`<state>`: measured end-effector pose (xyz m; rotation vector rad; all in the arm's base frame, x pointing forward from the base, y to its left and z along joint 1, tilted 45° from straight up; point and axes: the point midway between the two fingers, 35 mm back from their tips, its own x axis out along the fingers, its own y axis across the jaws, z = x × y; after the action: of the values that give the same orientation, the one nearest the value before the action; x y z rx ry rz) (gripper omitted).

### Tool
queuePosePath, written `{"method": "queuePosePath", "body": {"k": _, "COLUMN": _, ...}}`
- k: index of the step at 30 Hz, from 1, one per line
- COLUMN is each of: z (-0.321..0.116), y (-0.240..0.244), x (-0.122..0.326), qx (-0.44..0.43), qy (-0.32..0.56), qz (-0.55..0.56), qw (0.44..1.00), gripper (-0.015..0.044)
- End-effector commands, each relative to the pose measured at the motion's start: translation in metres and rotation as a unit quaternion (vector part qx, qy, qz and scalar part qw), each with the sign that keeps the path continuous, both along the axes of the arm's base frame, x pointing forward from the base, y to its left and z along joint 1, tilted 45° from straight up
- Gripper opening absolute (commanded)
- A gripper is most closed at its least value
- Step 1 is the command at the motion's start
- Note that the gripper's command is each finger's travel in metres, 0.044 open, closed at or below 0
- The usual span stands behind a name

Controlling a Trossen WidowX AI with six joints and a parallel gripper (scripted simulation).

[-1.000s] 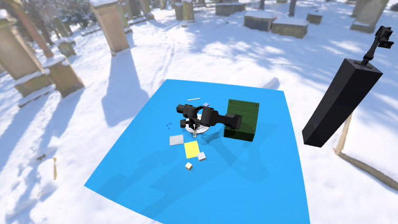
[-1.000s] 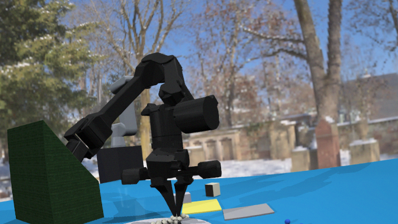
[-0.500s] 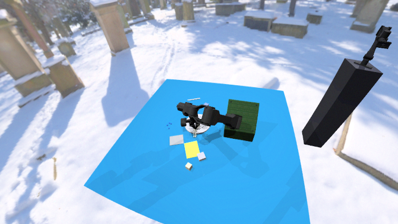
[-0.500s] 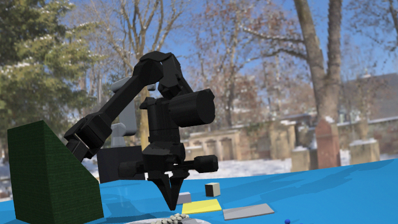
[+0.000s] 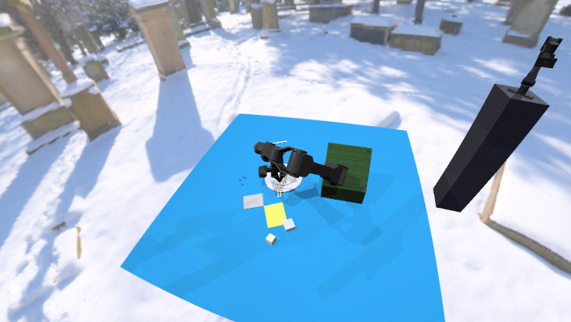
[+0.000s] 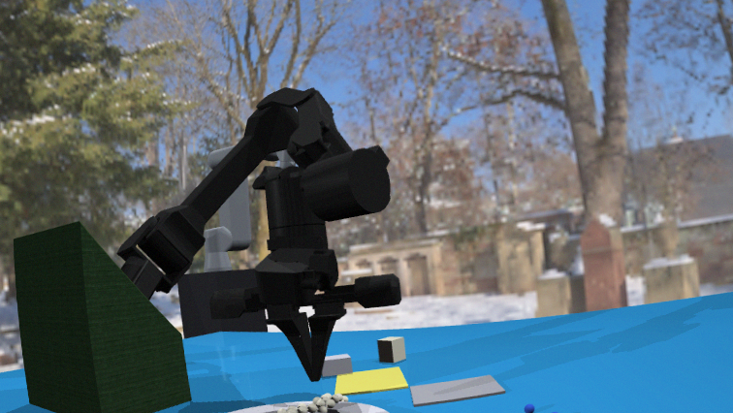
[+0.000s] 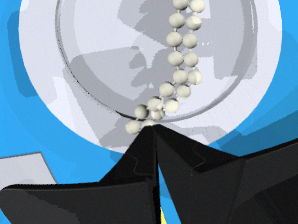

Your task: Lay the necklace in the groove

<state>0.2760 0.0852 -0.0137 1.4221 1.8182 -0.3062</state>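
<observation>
The round white bead board (image 5: 272,187) (image 7: 40,50) has a ring groove. The pearl bead necklace (image 5: 280,190) (image 6: 322,401) (image 7: 175,58) lies across it in a double strand, inside the ring at the top of the wrist view and crossing the groove beside the fingertips. Its far parts are out of the wrist view or hidden by the fingers. My gripper (image 5: 279,181) (image 6: 315,380) (image 7: 152,133) is shut, with its tips together above the board's edge and over the strand. No bead shows between the tips; the exterior view shows a small gap between tips and beads.
A yellow sheet (image 5: 274,215) (image 6: 368,380), a grey plate (image 5: 252,201) (image 6: 456,390), a grey block (image 5: 289,224) and a cream block (image 5: 270,239) lie near the board. Small blue balls (image 5: 242,181) lie to its left. A green block (image 5: 347,159) (image 6: 50,328) carries the arm's base.
</observation>
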Motion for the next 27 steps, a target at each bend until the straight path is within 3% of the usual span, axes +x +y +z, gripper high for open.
{"method": "queuePosePath", "body": {"k": 1, "z": -0.011, "y": -0.011, "x": 0.006, "qx": -0.003, "qy": -0.002, "qz": 0.001, "qw": 1.0, "gripper": 0.0}}
{"method": "queuePosePath", "body": {"k": 27, "z": -0.04, "y": -0.006, "x": 0.01, "qx": -0.003, "qy": -0.002, "qz": 0.001, "qw": 1.0, "gripper": 0.0}}
